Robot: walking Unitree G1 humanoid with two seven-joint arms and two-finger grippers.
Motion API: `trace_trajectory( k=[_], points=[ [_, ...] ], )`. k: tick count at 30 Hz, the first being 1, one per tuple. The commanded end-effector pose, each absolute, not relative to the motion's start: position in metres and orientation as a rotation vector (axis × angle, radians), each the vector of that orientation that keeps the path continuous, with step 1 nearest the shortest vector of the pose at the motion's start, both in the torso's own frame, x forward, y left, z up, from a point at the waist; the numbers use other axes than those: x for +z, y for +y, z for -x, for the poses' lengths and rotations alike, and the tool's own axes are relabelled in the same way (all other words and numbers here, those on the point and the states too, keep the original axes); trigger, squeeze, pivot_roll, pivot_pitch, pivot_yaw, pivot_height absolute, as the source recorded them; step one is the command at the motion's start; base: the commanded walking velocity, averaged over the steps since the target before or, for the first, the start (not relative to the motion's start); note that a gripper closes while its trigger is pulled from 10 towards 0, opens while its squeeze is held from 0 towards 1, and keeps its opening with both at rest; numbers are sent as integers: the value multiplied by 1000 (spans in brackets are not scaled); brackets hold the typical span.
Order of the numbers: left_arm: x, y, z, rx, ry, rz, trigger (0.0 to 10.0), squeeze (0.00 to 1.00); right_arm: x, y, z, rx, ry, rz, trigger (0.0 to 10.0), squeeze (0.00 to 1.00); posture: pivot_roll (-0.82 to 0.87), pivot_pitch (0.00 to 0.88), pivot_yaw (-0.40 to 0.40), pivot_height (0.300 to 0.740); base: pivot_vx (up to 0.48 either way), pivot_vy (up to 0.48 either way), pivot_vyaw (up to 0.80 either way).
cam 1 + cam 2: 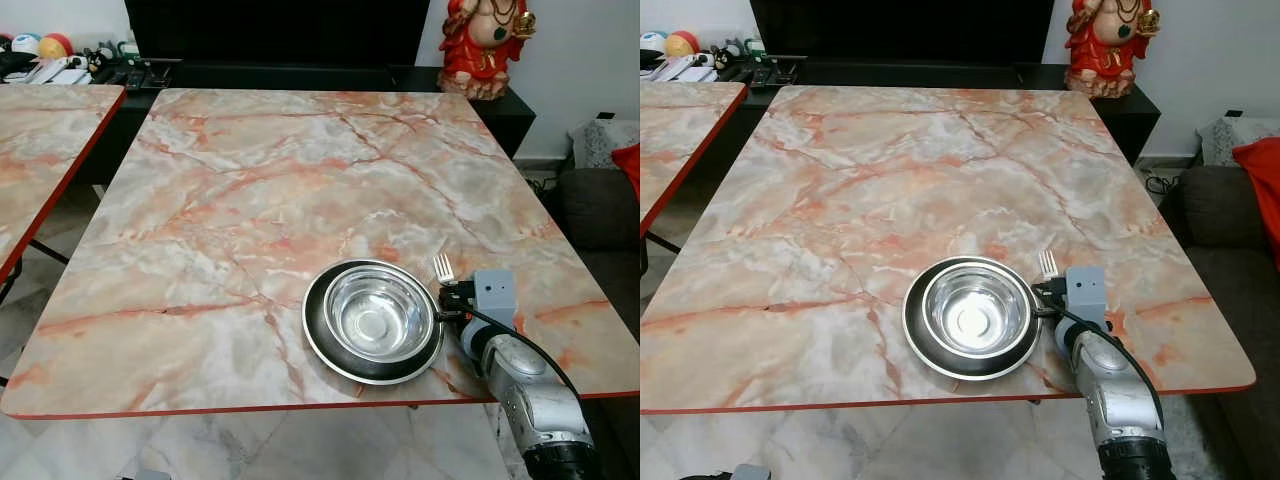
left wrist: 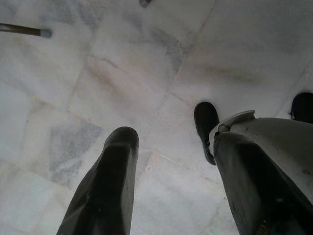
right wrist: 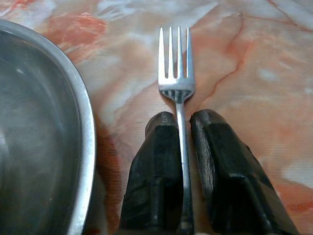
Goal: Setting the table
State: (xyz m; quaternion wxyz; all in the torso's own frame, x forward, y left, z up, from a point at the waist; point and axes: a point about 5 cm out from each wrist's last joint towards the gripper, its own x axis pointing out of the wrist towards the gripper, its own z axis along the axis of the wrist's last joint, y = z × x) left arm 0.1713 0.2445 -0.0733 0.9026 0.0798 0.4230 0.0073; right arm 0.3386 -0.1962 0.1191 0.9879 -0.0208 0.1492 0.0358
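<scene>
Table: marble-patterned top with a red edge, bare over most of its surface; the place setting sits near the front edge toward the robot's right.
Second table: a matching one stands apart on the robot's left.
Background: a dark low cabinet runs behind the table, with a red figurine on its right end.
Plate: dark, silver-rimmed plate lying flat on the table.
Bowl: stainless steel bowl seated upright inside the plate, empty as far as can be seen.
Right arm: silver forearm reaching over the front edge just right of the plate; the right gripper hovers low at the tabletop.
Right claw: both black fingers slightly parted around the fork handle, not pinching it.
Fork: metal fork just beside the bowl's right rim, tines pointing away from the robot, on the marble.
Left gripper: left gripper hangs idle over the pale tiled floor, fingers spread, nothing between them.
Progress: plate and bowl look placed; the fork seems at its spot and released.
Left to do: likely pulling the arm clear; no knife, spoon or glass is on the table, so more items may follow.
</scene>
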Motion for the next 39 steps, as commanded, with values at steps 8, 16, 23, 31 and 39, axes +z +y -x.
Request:
trace_trajectory(
  k=[8, 16, 23, 31, 39],
  points=[
    [-77, 247, -163, 14, 917, -175, 10000, 0, 128, -201, -342, 43, 255, 31, 10000, 0, 19, 171, -26, 740, 0, 0, 0],
    [-77, 247, -163, 14, 918, -174, 10000, 0, 138, -205, -345, 6, 192, 21, 10000, 0, 19, 171, -26, 740, 0, 0, 0],
    [-77, 247, -163, 14, 916, -174, 10000, 0, 157, -210, -347, -36, 72, 21, 10000, 0, 19, 167, -26, 740, 0, 0, 0],
    [-78, 249, -159, 24, 916, -175, 10000, 0, 186, -210, -342, -64, -149, -4, 10000, 0, 22, 141, -26, 740, 0, 0, 0],
    [-76, 247, -164, 30, 906, -175, 10000, 0, 201, -218, -331, -113, -274, -15, 10000, 0, 12, 85, -32, 740, 0, 0, 0]
  ],
)
